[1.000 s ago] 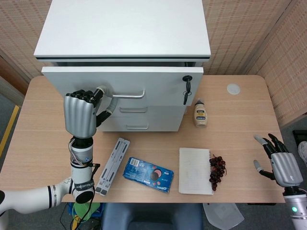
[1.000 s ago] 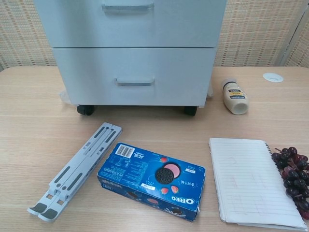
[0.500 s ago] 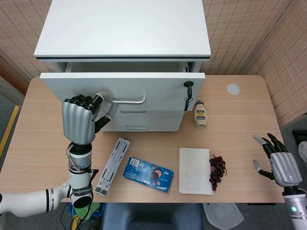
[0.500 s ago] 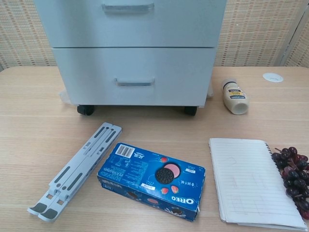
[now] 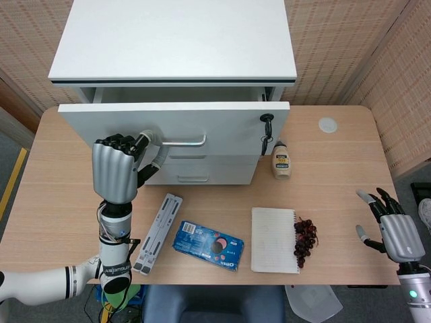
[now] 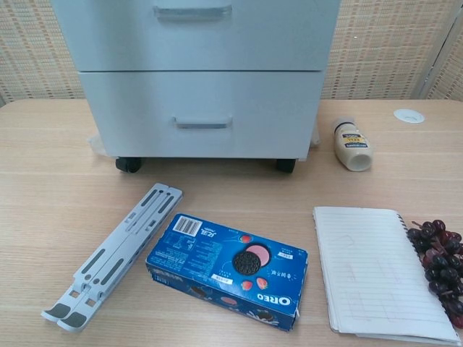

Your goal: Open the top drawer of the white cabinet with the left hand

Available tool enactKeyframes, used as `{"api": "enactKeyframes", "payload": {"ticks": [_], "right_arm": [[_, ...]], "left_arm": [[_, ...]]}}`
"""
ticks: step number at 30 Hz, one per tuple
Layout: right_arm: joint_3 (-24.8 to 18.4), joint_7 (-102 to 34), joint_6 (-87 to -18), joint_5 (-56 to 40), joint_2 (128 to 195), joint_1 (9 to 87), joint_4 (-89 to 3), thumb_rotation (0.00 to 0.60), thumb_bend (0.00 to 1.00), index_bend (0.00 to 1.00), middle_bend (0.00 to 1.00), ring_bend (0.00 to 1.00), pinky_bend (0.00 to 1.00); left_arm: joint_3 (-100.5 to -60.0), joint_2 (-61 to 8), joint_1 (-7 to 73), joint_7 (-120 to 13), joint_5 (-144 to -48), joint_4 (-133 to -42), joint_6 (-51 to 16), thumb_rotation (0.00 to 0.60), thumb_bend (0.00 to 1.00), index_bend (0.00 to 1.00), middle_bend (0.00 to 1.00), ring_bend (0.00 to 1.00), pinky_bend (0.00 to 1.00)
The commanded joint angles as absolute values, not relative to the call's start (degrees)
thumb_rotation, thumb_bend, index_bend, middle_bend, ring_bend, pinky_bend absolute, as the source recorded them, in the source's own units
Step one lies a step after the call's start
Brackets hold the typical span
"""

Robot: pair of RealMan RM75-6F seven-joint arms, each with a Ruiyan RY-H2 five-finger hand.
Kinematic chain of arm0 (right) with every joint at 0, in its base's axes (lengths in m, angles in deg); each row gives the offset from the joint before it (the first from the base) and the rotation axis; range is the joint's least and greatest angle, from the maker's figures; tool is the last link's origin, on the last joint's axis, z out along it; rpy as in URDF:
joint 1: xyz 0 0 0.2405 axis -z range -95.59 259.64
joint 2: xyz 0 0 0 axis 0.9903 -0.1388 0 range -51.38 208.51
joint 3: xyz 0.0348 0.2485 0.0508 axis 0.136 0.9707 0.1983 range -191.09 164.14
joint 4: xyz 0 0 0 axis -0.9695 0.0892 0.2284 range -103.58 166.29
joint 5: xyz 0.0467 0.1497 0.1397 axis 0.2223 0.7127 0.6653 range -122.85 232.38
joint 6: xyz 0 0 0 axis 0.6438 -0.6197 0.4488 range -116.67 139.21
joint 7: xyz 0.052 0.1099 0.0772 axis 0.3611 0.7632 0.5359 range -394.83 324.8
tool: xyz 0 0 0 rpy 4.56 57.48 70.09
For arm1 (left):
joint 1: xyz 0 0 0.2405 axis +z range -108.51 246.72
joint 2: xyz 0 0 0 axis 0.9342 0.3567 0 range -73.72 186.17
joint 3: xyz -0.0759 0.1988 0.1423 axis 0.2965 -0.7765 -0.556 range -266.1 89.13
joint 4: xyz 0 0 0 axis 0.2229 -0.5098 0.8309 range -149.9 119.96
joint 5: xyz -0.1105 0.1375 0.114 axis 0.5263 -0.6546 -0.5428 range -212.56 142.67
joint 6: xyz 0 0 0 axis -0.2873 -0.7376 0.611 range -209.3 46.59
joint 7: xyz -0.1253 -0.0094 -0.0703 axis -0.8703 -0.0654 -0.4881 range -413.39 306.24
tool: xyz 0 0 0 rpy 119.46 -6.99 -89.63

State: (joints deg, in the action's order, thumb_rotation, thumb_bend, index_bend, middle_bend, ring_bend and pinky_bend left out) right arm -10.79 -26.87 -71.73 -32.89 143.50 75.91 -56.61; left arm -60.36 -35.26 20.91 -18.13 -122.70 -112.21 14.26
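My left hand curls its fingers around the handle just ahead, hooked there to draw the top drawer from the white cabinet.

I see a plain white cabinet with pale grey-white drawer fronts and a silver metal bar handle. A black key hangs at its lock. My left hand is silver-grey with black fingers; my right hand matches. The light wood-grain table carries a blue Oreo box, a grey folding stand, a white lined notebook, dark purple grapes and a cream bottle.
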Motion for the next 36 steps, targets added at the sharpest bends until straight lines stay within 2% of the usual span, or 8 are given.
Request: {"api": "enactKeyframes", "payload": {"ticks": [1, 36], "right_arm": [[-10.78, -26.82, -71.68, -32.86, 143.55, 75.89, -56.54, 0.600, 0.32, 0.14, 0.20, 0.11, 0.15], [-10.59, -28.06, -71.36, -33.05, 143.49, 75.36, -57.75, 0.600, 0.32, 0.14, 0.20, 0.11, 0.15]], "left_arm": [[-60.41, -35.27, 21.02, -18.05, -122.73, -112.40, 14.18, 0.600, 0.32, 0.60, 1.00, 0.99, 1.00], [-61.35, -33.54, 24.29, -18.18, -125.92, -117.24, 14.91, 0.600, 0.32, 0.60, 1.00, 0.99, 1.00]]}}
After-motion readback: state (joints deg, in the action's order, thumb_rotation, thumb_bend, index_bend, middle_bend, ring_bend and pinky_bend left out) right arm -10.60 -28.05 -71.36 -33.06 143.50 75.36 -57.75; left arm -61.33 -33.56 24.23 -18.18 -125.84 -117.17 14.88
